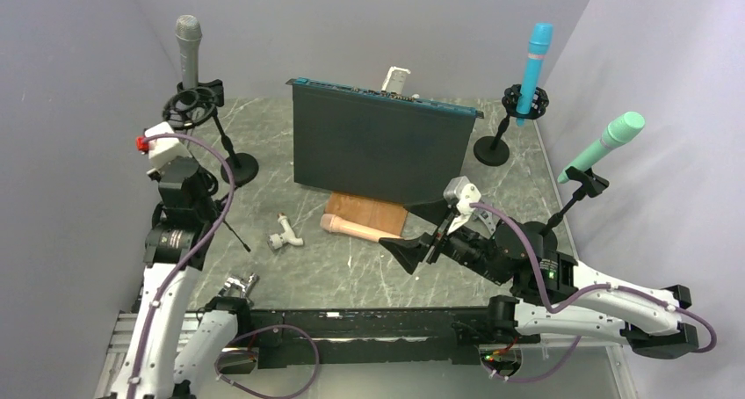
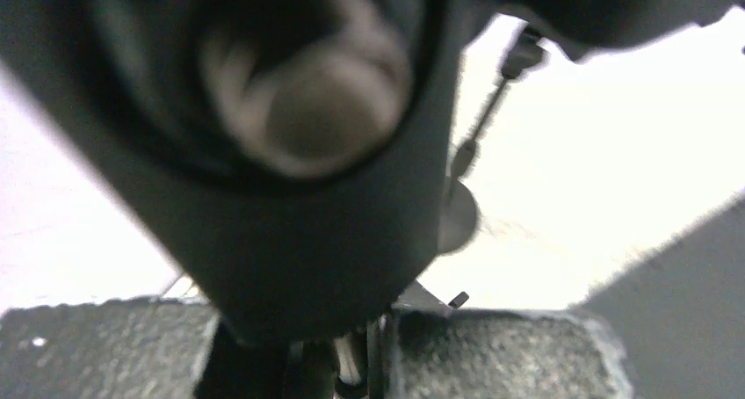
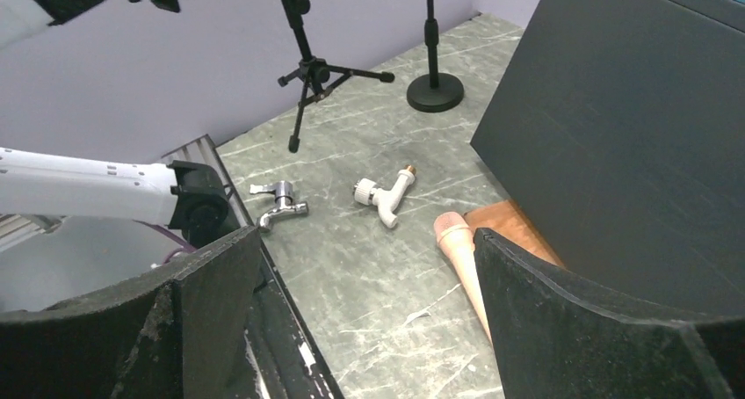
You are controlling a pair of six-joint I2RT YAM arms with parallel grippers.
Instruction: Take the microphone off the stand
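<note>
A peach-coloured cylindrical microphone (image 1: 351, 227) is seen lying flat on the grey marbled table (image 1: 351, 280), near the middle. It is laid along the near edge of a brown wooden board (image 1: 373, 210), which is set before an upright dark panel (image 1: 378, 148). The right gripper (image 1: 420, 232) is held just right of the microphone and apart from it, with its jaws spread wide. The left gripper (image 1: 182, 126) is raised at the far left, pressed together beside a black ring-shaped stand mount (image 1: 189, 107); whether anything is pinched cannot be told. A grey metal microphone (image 1: 188, 47) is stood upright above that mount. A white plastic tap (image 1: 285, 236) is laid left of the peach microphone.
</note>
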